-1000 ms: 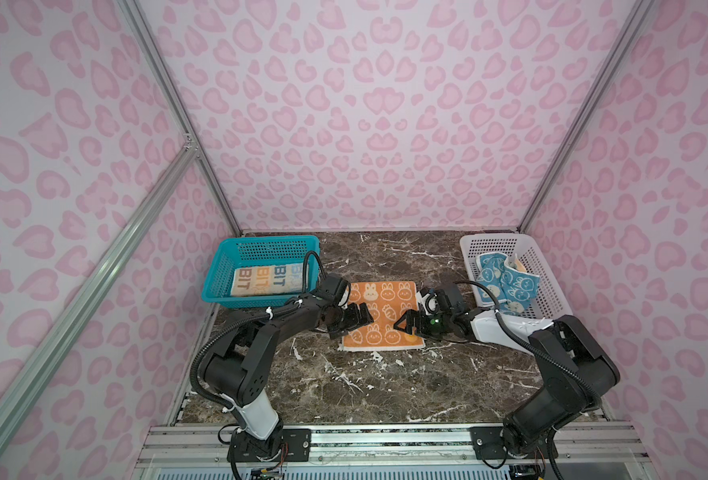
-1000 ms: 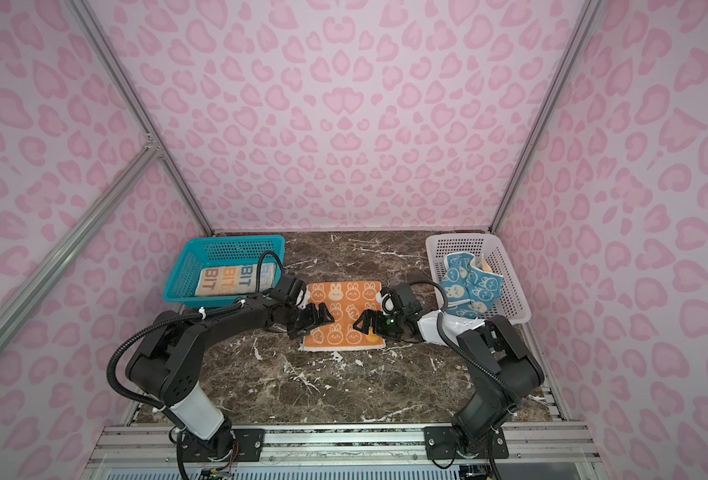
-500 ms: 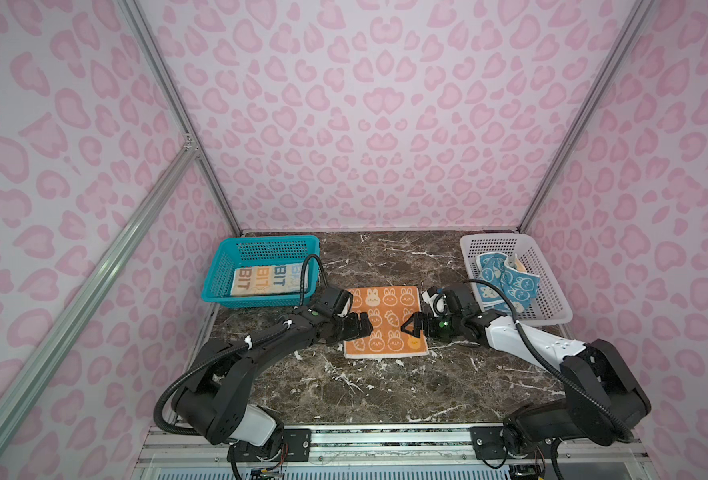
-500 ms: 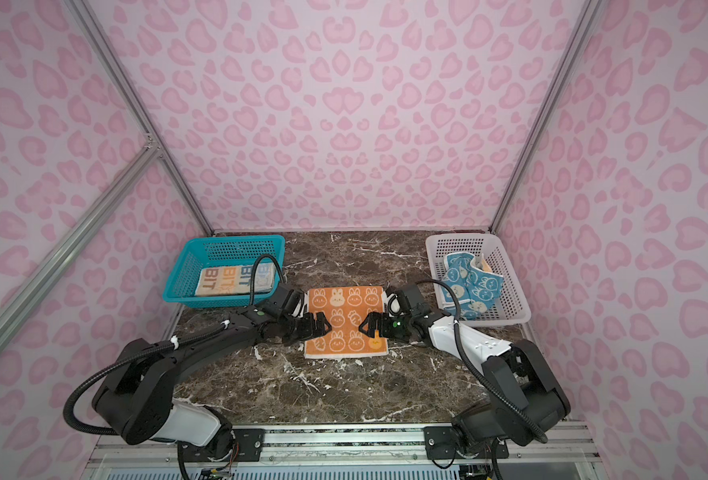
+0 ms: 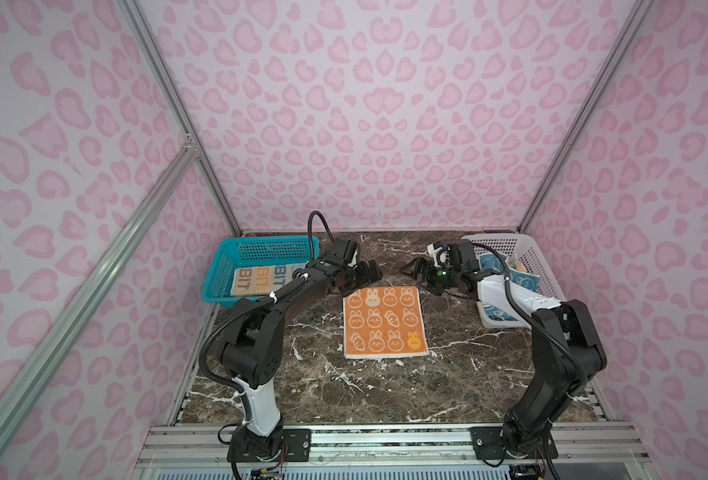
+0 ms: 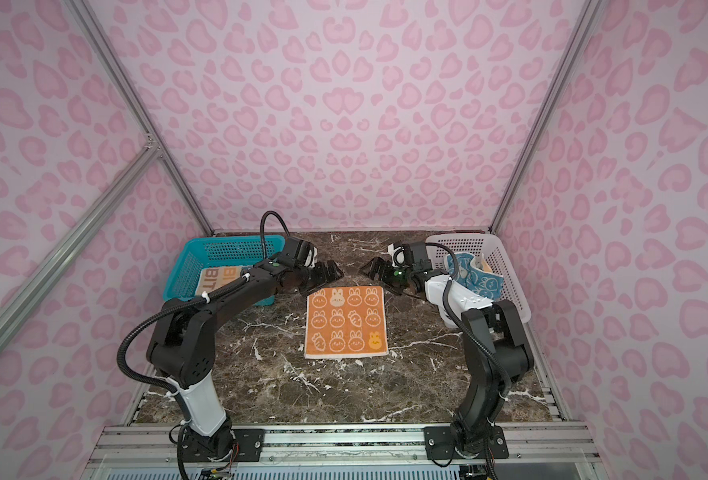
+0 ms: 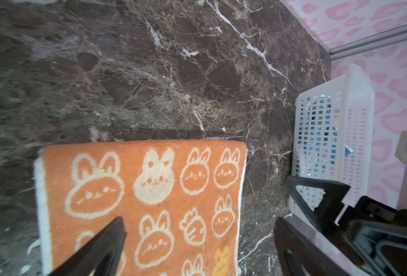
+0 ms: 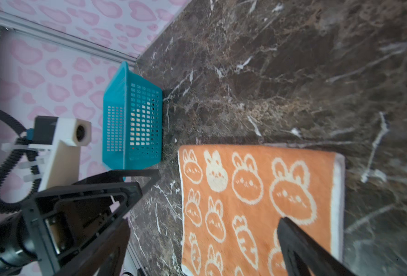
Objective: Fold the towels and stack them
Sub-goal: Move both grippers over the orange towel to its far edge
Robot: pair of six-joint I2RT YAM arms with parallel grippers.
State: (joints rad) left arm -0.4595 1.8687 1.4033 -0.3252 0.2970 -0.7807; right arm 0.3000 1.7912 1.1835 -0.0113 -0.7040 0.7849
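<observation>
The orange towel point(image 5: 383, 322) point(image 6: 346, 322) with white rabbit drawings lies flat and unfolded in the middle of the marble table. My left gripper point(image 5: 369, 272) point(image 6: 329, 272) hovers open just beyond its far left corner, nothing between the fingers. My right gripper point(image 5: 416, 276) point(image 6: 375, 272) hovers open by the far right corner, also empty. Both wrist views show the towel's far edge point(image 7: 150, 203) point(image 8: 257, 203) below wide-apart jaws. The cream towel point(image 5: 261, 278) point(image 6: 219, 276) lies in the teal basket. The blue towel point(image 5: 527, 282) point(image 6: 475, 278) sits crumpled in the white basket.
The teal basket point(image 5: 219, 266) point(image 6: 186, 266) point(image 8: 130, 119) stands at the back left, the white basket point(image 5: 527, 249) point(image 6: 498, 257) point(image 7: 329, 119) at the back right. Pink patterned walls close in the table on three sides. A metal rail runs along the front edge.
Both grippers have moved from beside the towel's middle back to its far corners, still open. The orange towel has shifted slightly toward the front.
</observation>
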